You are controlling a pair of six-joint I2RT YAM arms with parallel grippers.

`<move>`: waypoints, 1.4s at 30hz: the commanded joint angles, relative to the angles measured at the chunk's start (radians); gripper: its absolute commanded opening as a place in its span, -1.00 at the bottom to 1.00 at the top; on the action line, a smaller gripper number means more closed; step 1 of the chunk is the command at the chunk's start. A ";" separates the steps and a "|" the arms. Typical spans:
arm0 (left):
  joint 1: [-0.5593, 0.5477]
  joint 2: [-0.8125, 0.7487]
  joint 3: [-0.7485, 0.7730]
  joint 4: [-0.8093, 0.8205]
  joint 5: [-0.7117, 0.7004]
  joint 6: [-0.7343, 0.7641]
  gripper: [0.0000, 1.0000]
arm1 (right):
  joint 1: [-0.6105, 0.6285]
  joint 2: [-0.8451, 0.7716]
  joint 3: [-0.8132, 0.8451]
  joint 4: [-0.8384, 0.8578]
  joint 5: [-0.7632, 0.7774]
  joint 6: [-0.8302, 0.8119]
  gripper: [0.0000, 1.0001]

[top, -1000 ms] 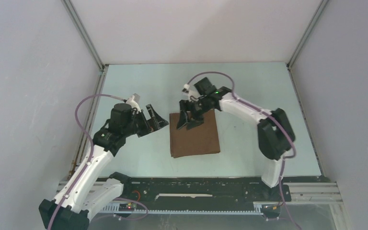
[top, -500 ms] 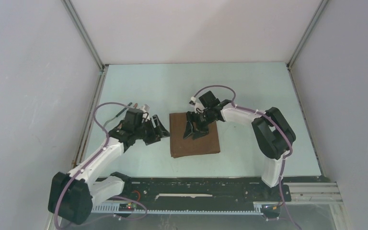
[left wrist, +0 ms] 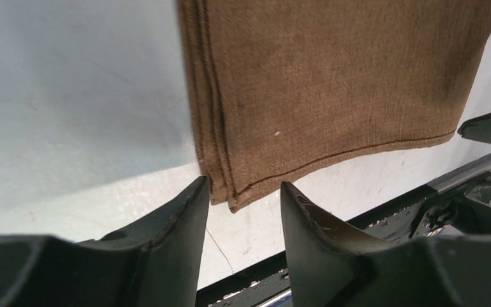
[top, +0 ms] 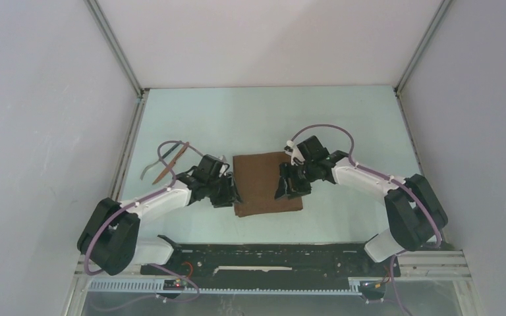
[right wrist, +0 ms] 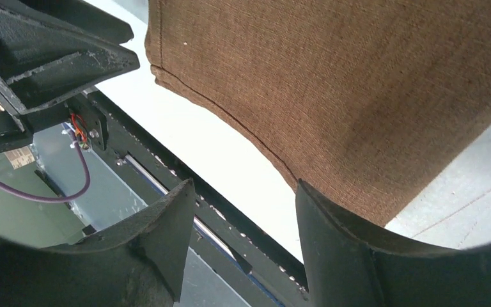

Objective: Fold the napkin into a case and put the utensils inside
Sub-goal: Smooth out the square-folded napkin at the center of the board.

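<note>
The brown napkin (top: 263,184) lies folded flat in a rough square at mid-table. My left gripper (top: 229,195) sits low at its near left corner. In the left wrist view that corner (left wrist: 230,203), with its stacked hems, pokes between the tips of the left gripper (left wrist: 240,188), which is open and untouched by the cloth. My right gripper (top: 288,187) hovers over the napkin's right half, also open. In the right wrist view the right gripper (right wrist: 243,188) has one finger (right wrist: 332,230) above the napkin's (right wrist: 358,83) near hem. The utensils, a fork (top: 153,169) and a reddish-brown knife (top: 172,160), lie left of the napkin.
A black rail (top: 270,253) with the arm bases runs along the near table edge, close below the napkin. White walls and metal posts close in the table on three sides. The left gripper's body (right wrist: 38,57) shows in the right wrist view.
Both arms dropped and drew toward the near side. The left gripper slid right to the napkin's near left corner and narrowed its jaws. The right gripper moved from the far edge to the right half.
</note>
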 commanded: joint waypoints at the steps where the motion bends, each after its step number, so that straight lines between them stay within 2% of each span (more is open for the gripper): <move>1: -0.068 -0.025 0.024 0.038 -0.062 -0.046 -0.04 | -0.008 -0.054 -0.031 -0.002 0.028 -0.022 0.32; 3: -0.087 -0.023 0.021 0.045 -0.086 -0.064 -0.16 | -0.012 -0.058 -0.037 0.008 0.026 -0.021 0.32; 8: -0.090 -0.007 0.016 0.057 -0.097 -0.090 -0.26 | -0.013 -0.059 -0.041 0.016 0.016 -0.022 0.28; 20: -0.094 0.032 -0.001 0.088 -0.115 -0.105 -0.24 | -0.024 -0.089 -0.074 0.019 0.019 -0.023 0.26; 28: -0.093 -0.031 -0.025 0.066 -0.186 -0.108 -0.11 | -0.024 -0.086 -0.076 0.021 0.014 -0.023 0.26; 42: -0.095 0.044 -0.026 0.127 -0.144 -0.118 -0.23 | -0.023 -0.086 -0.079 0.025 0.010 -0.018 0.25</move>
